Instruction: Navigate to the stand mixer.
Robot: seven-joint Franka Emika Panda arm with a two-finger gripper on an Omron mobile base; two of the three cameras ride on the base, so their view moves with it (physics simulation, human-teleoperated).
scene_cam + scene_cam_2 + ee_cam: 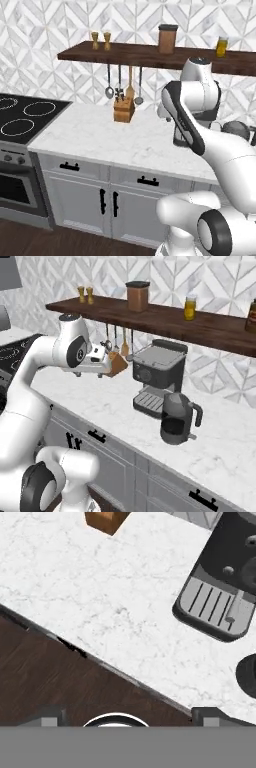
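The stand mixer is out of view. My gripper (129, 716) hangs above the front edge of the white marble counter (100, 587), over the strip where stone meets dark wood floor. Its two dark fingertips (50, 716) stand wide apart with nothing between them, so it is open. In the right base view the hand (97, 367) sits level at the end of the folded arm, just left of the knife block (117, 363).
A boxy grey espresso machine (157, 376) with a drip tray (215, 609) stands at the wall. A dark kettle (177, 418) sits in front of it. At far left is the black stove (25, 117). A wooden shelf (150, 55) with jars runs overhead.
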